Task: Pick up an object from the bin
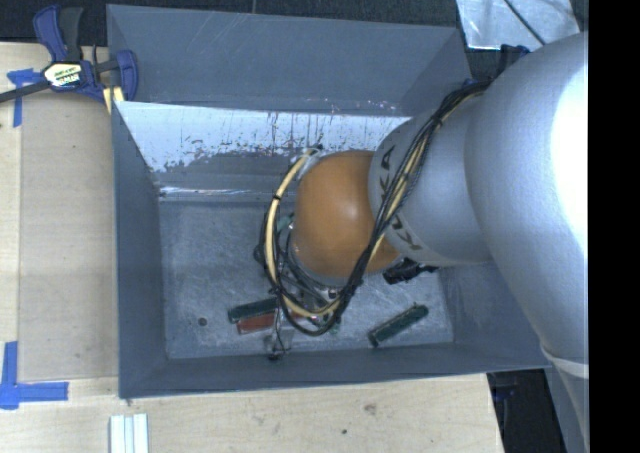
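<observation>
My gripper (276, 341) reaches down under the arm's orange cover to the bin's front floor, near the front wall. Right beside its tip, on the left, lies a small flat dark piece with a green top and a red-brown part (254, 316); whether the gripper touches it I cannot tell. A dark green oblong bar (398, 324) lies slanted on the floor to the right of the gripper, apart from it.
The arm, its orange cover and looped cables hang over the middle and right of the bin and hide the floor beneath. A tiny dark speck (203, 321) lies on the floor at the front left. The bin's sloped walls stand close to the gripper at the front.
</observation>
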You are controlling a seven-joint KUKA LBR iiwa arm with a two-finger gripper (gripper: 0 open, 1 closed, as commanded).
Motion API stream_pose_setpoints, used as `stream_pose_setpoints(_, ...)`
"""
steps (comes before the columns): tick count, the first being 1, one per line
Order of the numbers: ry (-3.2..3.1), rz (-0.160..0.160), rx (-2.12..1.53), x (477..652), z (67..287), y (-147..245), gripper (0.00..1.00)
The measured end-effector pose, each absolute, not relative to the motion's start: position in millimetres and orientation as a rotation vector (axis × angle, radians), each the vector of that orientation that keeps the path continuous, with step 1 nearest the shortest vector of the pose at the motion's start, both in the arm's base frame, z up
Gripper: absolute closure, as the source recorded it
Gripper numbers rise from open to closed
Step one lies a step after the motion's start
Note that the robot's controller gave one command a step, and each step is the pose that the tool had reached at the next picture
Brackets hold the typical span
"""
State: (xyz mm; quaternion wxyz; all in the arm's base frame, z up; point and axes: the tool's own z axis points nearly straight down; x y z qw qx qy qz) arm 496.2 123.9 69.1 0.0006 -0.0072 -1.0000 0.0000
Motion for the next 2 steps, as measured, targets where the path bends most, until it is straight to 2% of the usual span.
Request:
stream_pose_setpoints(1,-3.143,-0.002,-0.026,497.2,70.4,124.2,1.00)
stream_pose_setpoints(2,-3.148,-0.002,-0.064,484.5,202.8,109.1,1.00)
